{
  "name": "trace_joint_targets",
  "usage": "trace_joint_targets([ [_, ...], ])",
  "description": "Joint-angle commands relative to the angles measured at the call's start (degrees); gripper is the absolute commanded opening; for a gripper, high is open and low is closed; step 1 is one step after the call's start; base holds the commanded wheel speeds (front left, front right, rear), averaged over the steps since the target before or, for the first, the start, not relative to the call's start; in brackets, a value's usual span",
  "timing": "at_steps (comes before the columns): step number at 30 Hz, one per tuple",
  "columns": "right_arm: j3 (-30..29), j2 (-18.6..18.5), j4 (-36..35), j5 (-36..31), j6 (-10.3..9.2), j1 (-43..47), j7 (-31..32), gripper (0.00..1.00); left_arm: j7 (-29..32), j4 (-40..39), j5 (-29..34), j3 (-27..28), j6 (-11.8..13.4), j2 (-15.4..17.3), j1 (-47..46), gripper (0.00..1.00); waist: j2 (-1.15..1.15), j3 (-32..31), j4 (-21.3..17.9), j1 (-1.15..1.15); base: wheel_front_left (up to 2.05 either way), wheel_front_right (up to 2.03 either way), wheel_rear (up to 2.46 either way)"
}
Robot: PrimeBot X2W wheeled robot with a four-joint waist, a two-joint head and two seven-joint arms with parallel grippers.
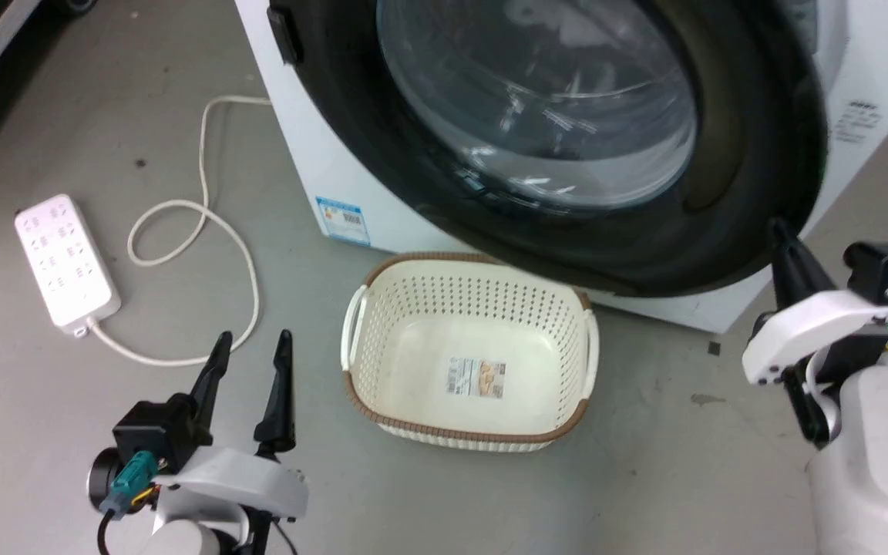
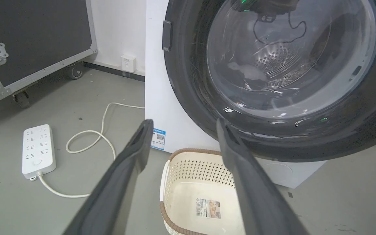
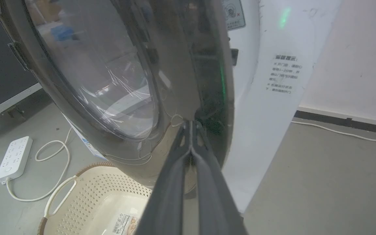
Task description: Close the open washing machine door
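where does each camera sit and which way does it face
Head view: on the head, looking down at the washing machine door, basket and floor; left gripper open lower left, right gripper shut at right.
Left wrist view: on the left wrist, along its spread fingers toward door and basket.
Right wrist view: on the right wrist, along its closed fingers at the door's black rim.
Shared: all three show the door, basket and power strip.

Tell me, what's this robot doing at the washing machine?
It is working on closing the washing machine door. Its right fingers are pressed together, with their tips at the door's black rim. The door looks slightly ajar from the white washing machine. Its left fingers are spread open, holding nothing, above the floor beside an empty cream laundry basket.
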Motion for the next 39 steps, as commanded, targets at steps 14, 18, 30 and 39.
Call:
trace_joint_targets([
  [14,-13.01,-0.04,5.32,-8.19,0.05,-13.99,-2.26,0.00,-1.11,1.43,1.01,0.20,-2.45,-1.95,-4.99,1.00,0.00,7.15,3.55,-0.01,0.00,0.00,0.00],
  [18,-16.34,-0.04,5.29,-10.86,0.05,-18.35,-3.08,0.00,-1.19,1.88,1.48,0.51,-3.05,-2.78,-6.01,1.00,0.00,8.70,4.43,-0.01,0.00,0.00,0.00],
  [30,-21.58,-0.04,4.90,-11.14,0.05,-22.94,-5.55,0.00,-1.23,2.23,2.94,3.06,-4.00,-4.12,-6.12,1.00,0.00,8.78,4.10,-0.01,0.00,0.00,0.00],
  [39,-13.95,-0.04,-0.84,-2.89,0.05,-14.91,-7.47,0.00,-1.23,1.28,5.55,6.48,-3.98,-3.87,-2.69,1.00,0.00,0.72,-2.06,-0.01,0.00,0.00,0.00],
])
